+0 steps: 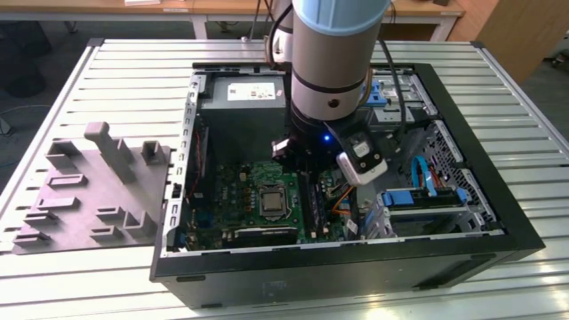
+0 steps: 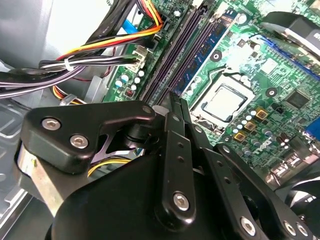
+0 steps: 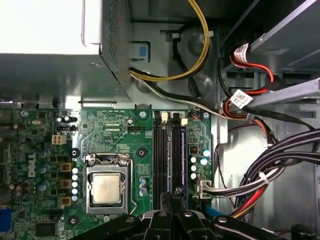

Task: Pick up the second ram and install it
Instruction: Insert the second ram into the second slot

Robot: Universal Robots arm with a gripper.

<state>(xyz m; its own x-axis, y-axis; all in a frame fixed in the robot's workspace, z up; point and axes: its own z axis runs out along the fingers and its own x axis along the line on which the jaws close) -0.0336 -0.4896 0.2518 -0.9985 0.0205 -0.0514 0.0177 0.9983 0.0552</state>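
A blue ram stick (image 2: 202,52) (image 3: 183,150) with dark chips stands on edge, seated in the outer black slot of the motherboard. Whether it is the second ram I cannot tell. More black slots (image 3: 161,150) run beside it. My gripper (image 2: 176,100) (image 3: 172,192) hangs low inside the open computer case (image 1: 524,233), its tips just above one end of the slot rows. The two thin fingers are shut together and nothing shows between them. In the exterior view the gripper (image 1: 302,160) sits under the arm's wrist, over the board.
The processor socket (image 3: 107,187) (image 2: 225,102) lies right beside the slots. The power supply (image 1: 244,100), cable bundles (image 2: 90,60) (image 3: 270,170) and a drive cage (image 1: 427,200) crowd the case. A grey fixture block (image 1: 89,193) lies on the table at the exterior view's left.
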